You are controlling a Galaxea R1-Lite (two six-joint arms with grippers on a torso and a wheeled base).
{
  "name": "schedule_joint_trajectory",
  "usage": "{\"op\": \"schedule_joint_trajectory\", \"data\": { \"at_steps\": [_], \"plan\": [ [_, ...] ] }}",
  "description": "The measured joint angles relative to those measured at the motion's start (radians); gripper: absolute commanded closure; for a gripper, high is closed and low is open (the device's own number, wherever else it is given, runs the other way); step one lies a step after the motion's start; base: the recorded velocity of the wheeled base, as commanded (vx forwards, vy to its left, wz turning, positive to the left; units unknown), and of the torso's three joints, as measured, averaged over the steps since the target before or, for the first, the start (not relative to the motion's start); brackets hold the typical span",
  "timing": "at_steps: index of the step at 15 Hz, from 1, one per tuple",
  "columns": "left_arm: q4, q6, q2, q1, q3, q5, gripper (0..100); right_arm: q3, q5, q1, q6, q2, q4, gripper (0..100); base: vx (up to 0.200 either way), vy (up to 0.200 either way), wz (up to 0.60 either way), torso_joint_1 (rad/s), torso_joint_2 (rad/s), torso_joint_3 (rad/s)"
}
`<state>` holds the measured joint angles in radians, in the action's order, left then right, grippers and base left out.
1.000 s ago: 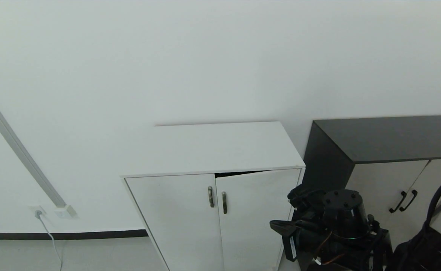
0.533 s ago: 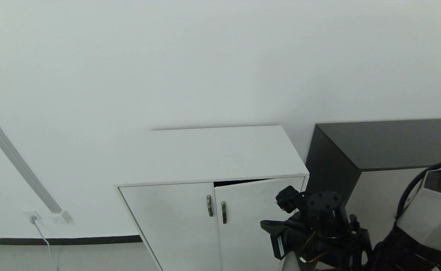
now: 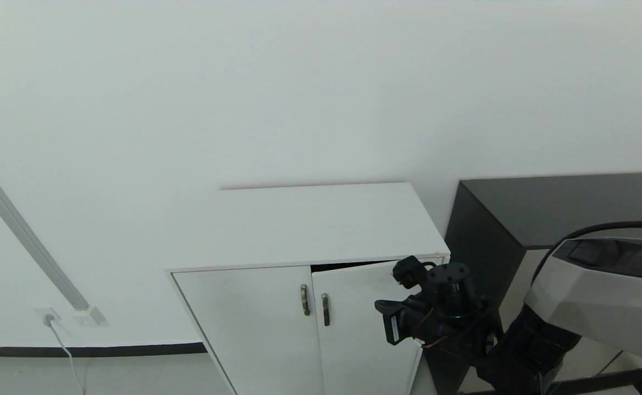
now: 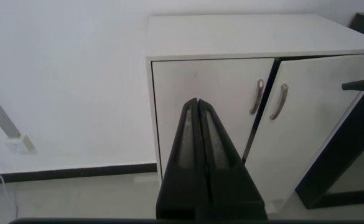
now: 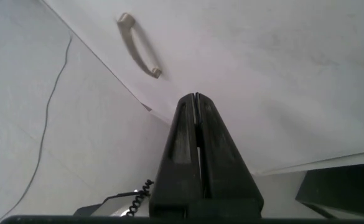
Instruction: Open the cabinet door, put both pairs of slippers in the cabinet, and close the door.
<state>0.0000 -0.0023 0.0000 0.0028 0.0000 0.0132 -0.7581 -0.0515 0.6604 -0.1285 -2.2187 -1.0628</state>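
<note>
The white cabinet [image 3: 321, 225] has two doors; its right door [image 3: 364, 334] stands slightly ajar, with a dark gap along its top. Two metal handles [image 3: 325, 310] sit side by side at the centre. My right gripper [image 3: 382, 308] is shut and empty, hanging close in front of the right door, to the right of the handles. In the right wrist view the shut gripper [image 5: 196, 98] points at the door face [image 5: 281, 68], below one handle [image 5: 138, 54]. My left gripper [image 4: 197, 106] is shut and empty, held back from the cabinet [image 4: 244, 31] and facing the left door [image 4: 206, 87].
A black-topped cabinet [image 3: 562, 203] stands against the white cabinet's right side. On the wall to the left are a slanted conduit [image 3: 19, 230] and a socket [image 3: 49, 317] with a cable running down to the floor. Bare floor [image 4: 76, 199] lies in front of the cabinet.
The head camera shifted slightly between the first two frames. My right arm has lowered slightly and moved left, closer to the right door. The door's gap looks the same.
</note>
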Motion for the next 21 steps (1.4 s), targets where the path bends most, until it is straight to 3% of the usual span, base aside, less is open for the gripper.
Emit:
{"op": "schedule_joint_trajectory", "data": {
  "at_steps": [21],
  "plan": [
    [0.0, 0.001, 0.0, 0.0, 0.0, -0.001, 100, -0.219, 0.001, -0.054, 0.0, -0.155, 0.077, 100, 0.0, 0.0, 0.0, 0.0, 0.0, 0.0]
  ]
}}
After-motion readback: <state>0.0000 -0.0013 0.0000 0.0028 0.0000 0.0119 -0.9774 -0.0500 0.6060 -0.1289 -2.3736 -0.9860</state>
